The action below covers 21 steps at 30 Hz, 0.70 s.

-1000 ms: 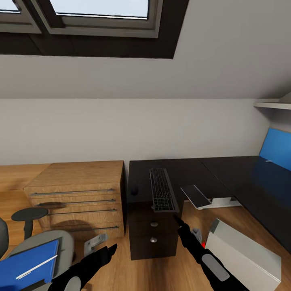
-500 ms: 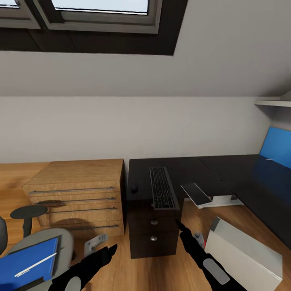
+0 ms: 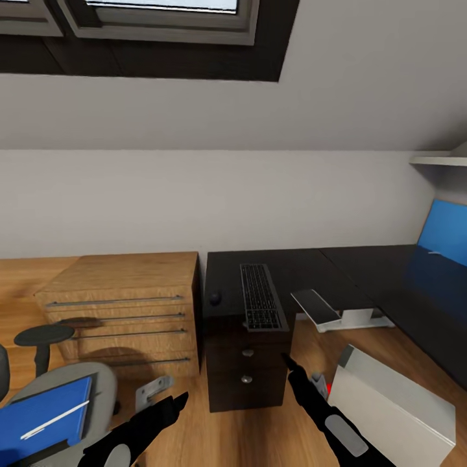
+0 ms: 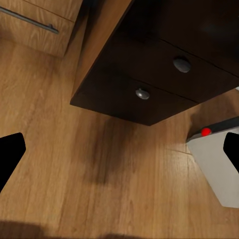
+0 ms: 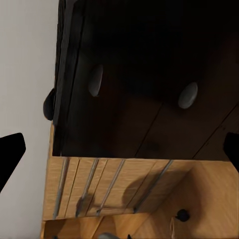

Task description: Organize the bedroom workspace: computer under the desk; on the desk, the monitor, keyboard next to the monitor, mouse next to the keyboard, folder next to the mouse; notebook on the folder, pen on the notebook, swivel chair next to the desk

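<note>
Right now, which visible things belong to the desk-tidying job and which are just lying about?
Job:
desk
keyboard
mouse
monitor, on the desk
computer, on the floor
folder, on the swivel chair

Lying about:
wooden drawer cabinet
blue panel
wall shelf

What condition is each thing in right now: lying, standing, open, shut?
keyboard: lying flat on the desk, near end at its front edge
desk: all three drawers shut
computer: on the floor, tilted
folder: lying on the swivel chair seat
left tool: open, holding nothing
right tool: open, holding nothing
wooden cabinet: drawers shut
</note>
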Available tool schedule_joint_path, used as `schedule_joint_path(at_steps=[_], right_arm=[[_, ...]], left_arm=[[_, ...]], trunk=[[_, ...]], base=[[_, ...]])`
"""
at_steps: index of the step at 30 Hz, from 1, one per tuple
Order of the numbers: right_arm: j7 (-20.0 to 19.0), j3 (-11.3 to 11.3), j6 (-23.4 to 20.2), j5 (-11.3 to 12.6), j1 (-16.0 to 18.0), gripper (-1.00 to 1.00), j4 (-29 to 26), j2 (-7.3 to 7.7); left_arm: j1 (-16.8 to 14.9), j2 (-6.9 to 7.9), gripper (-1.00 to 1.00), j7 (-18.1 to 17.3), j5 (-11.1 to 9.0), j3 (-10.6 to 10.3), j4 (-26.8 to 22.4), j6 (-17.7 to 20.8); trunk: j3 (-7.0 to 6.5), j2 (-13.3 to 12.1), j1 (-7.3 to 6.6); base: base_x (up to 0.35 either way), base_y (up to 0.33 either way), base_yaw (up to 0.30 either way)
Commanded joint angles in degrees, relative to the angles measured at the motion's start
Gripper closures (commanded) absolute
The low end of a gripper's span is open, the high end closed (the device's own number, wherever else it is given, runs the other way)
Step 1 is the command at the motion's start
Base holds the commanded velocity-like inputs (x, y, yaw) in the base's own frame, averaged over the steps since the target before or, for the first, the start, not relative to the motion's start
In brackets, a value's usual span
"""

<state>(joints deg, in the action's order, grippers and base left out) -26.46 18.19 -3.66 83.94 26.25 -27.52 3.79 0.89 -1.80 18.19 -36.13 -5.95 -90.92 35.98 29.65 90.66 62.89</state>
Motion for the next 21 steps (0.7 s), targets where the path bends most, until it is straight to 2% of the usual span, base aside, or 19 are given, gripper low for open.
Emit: schedule_joint_path(at_steps=[1,4,12,14,21], right_arm=[[-0.17,0.28,-0.19,0.61,0.04,-1.0,0.01,0.02],[-0.26,0.36,-0.25,0.61,0.03,-1.0,-0.09,0.0],[-0.93,0.59,-0.37,0.61,0.03,-1.0,-0.3,-0.01],[-1.0,0.69,-0.41,0.61,0.03,-1.0,-0.32,-0.01],[-1.05,0.86,-0.4,0.32,0.04,-1.0,-0.38,-0.01]], left_arm=[[-0.02,0.01,-1.0,0.53,-0.6,-0.02,-0.08,0.11],[-0.04,0.03,-1.0,0.53,-0.6,-0.02,-0.08,0.1],[-0.01,0.04,-1.0,0.53,-0.53,-0.02,-0.09,0.09],[-0.03,0.04,-1.0,0.66,-0.49,-0.02,-0.09,0.07],[-0.04,0.04,-1.0,6.44,-0.58,-0.05,-0.12,0.05]], trunk=[[0.23,0.44,0.23],[0.77,1.65,0.89],[0.77,1.65,0.89],[1.13,2.45,1.32],[1.31,2.85,1.54]], base=[[0.0,0.0,0.0],[0.0,0.0,0.0],[0.0,0.0,0.0],[0.0,0.0,0.0],[0.0,0.0,0.0]])
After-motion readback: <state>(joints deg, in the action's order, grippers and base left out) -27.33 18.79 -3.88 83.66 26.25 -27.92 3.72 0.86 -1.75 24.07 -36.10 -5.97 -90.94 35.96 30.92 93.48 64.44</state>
